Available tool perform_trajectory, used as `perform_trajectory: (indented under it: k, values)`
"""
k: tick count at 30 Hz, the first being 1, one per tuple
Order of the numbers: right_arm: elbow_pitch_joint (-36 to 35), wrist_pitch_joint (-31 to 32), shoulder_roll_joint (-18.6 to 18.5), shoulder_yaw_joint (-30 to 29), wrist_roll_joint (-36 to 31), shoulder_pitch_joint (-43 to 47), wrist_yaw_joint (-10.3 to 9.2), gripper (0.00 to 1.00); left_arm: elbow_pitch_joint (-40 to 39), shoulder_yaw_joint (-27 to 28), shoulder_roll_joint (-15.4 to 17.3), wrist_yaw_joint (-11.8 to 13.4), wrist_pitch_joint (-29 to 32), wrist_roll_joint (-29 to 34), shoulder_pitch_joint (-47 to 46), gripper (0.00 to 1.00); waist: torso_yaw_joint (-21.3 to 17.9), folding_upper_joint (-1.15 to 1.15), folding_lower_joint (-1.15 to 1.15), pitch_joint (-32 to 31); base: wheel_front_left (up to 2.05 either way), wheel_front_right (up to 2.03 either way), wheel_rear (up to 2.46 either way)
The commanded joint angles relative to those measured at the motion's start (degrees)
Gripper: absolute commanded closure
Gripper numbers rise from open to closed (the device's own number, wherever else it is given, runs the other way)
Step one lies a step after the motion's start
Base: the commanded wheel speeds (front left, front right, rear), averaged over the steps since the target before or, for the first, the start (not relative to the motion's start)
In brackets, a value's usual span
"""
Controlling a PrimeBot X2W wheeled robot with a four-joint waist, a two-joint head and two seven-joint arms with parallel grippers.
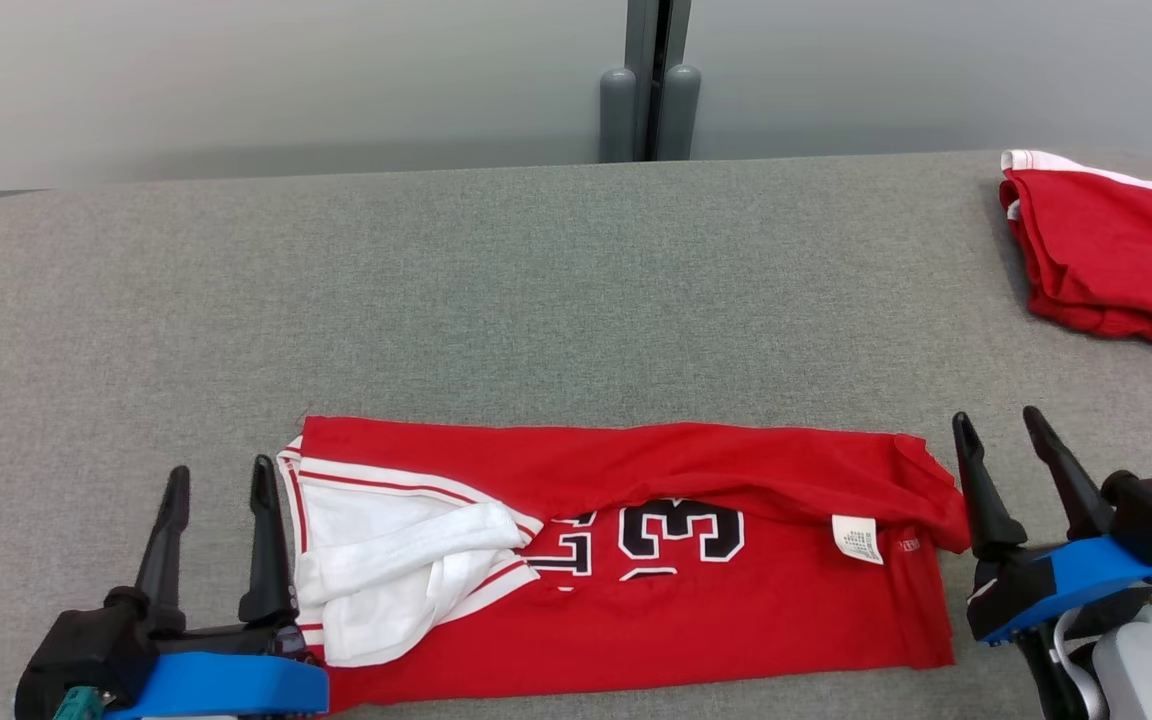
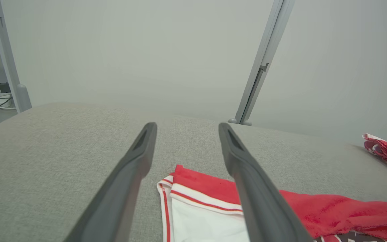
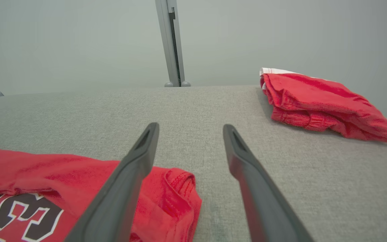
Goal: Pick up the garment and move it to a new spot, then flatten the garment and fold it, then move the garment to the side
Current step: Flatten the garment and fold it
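Observation:
The garment (image 1: 626,560) is a red jersey with white trim and black numbers, lying folded lengthwise near the table's front edge. Its far half is turned over the front. My left gripper (image 1: 219,482) stands open just off the jersey's left end, nothing between its fingers. My right gripper (image 1: 1001,425) is open just past the right end, also empty. In the left wrist view the white-trimmed corner of the garment (image 2: 200,201) lies below the open left gripper (image 2: 186,127). In the right wrist view the garment's red corner (image 3: 176,191) lies under the open right gripper (image 3: 189,127).
A second red garment (image 1: 1106,250) lies folded at the table's far right, also in the right wrist view (image 3: 321,101). The grey fabric table (image 1: 496,290) stretches wide behind the jersey. A grey post (image 1: 650,80) stands against the pale wall behind.

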Motion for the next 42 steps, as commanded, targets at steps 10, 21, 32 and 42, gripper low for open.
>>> perform_trajectory:
  k: [10,21,32,42]
  values:
    - [11.85,0.34,2.15,2.27,1.96,-1.24,0.01,0.0,-3.33,11.27,-7.58,-2.46,-0.23,15.04,2.19,0.0,0.24,0.01,0.0,-0.32,0.0,0.0,0.0]
    - [21.75,0.89,4.46,5.62,3.96,-4.22,0.01,0.0,-0.44,15.06,-10.62,-3.92,-0.23,22.32,0.46,0.0,0.28,0.01,0.0,0.73,0.0,0.0,0.0]
    - [23.52,0.89,4.93,9.29,8.47,-5.41,0.0,1.0,2.08,15.6,-11.26,-3.47,-0.23,24.76,-0.36,0.0,-0.42,0.01,0.0,0.77,0.0,0.0,0.0]
    - [21.41,-0.12,-4.58,3.11,10.19,-7.11,-0.03,1.0,2.4,15.35,-11.52,-3.28,-0.24,24.95,-0.85,0.0,-1.6,0.01,0.0,0.81,0.0,0.0,0.0]
